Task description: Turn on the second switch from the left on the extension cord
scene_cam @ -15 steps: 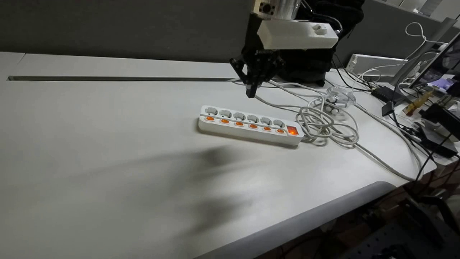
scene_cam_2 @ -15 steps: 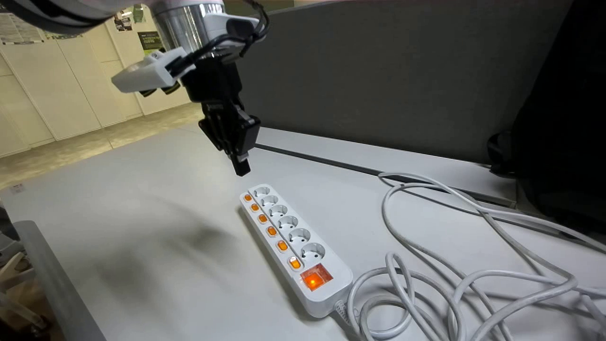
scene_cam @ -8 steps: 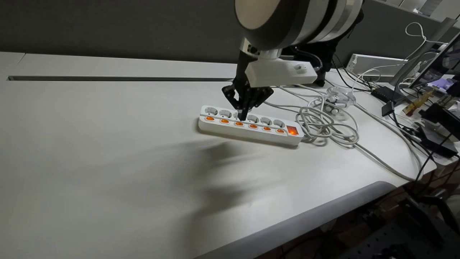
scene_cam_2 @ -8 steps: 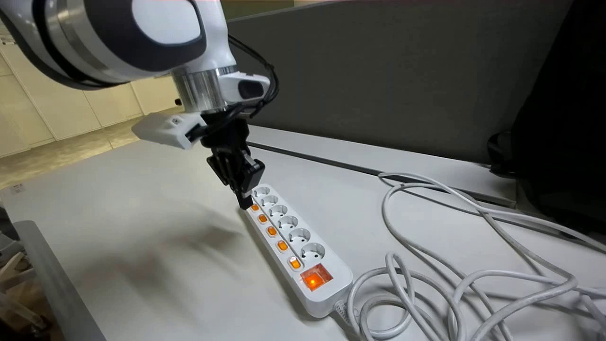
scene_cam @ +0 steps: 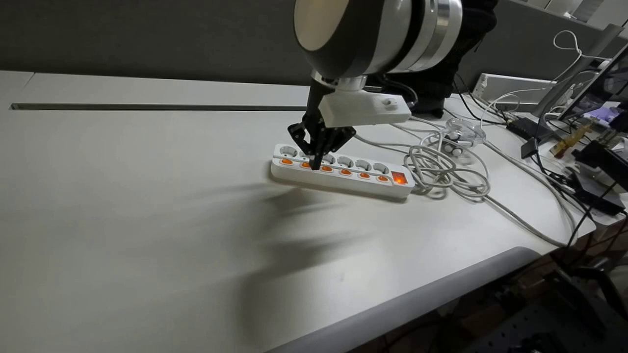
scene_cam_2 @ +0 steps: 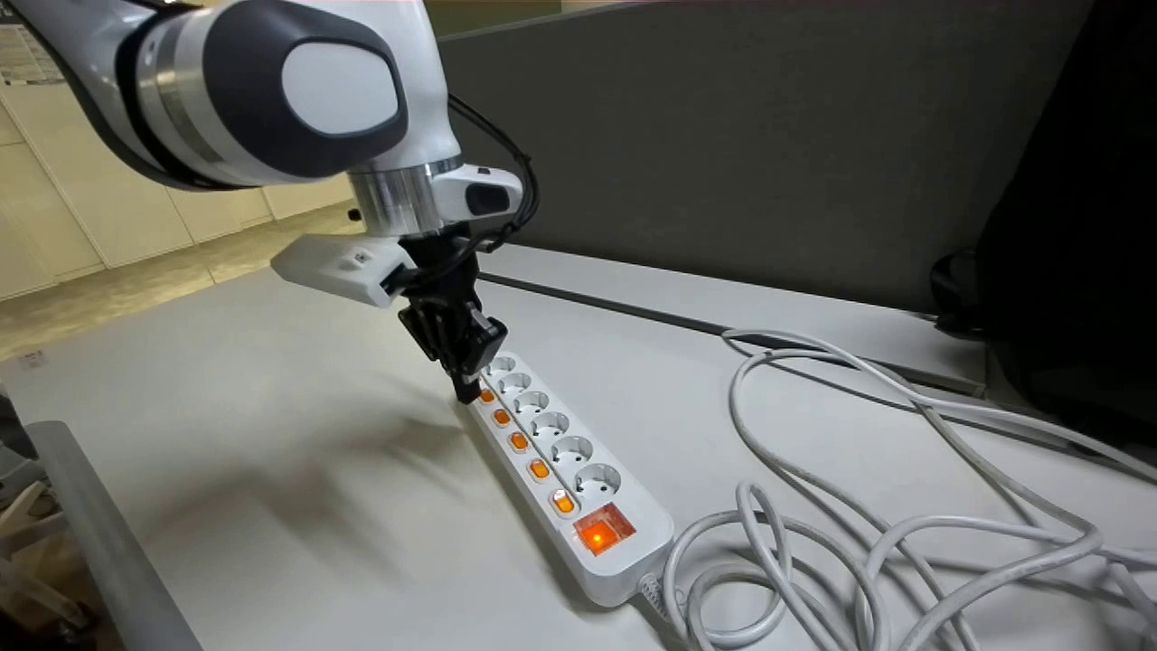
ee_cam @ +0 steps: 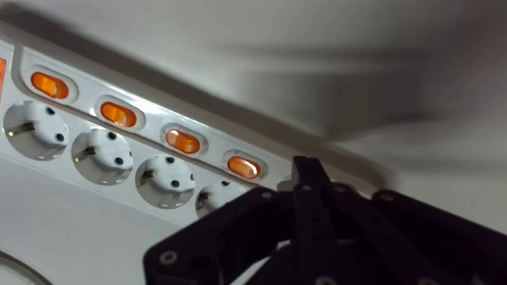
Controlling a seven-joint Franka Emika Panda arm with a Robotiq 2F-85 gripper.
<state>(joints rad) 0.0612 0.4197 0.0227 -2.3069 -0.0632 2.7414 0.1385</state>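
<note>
My black jointed gripper (scene_cam: 315,164), closed to one narrow tip, by the small oval orange second switch from the left (scene_cam: 304,165).

Left to right in an exterior view, I have the pale flat surface (scene_cam: 122,206), a dark grey upright partition (scene_cam: 147,39) behind it, then the long white plastic extension cord (scene_cam: 343,183) on the surface. My tip covers part of the second switch; whether it touches I cannot tell. A lit orange-red rectangular switch (scene_cam: 399,178) sits at the cord's right end; just beside lies tangled pale grey cable (scene_cam: 436,169). My rounded white and dark grey arm (scene_cam: 363,34) blocks part of a bulky black fabric bag (scene_cam: 434,88). Farther right: a clear object (scene_cam: 463,131) I can't identify, a flat black box (scene_cam: 526,127), a dark monitor (scene_cam: 601,88).
</note>
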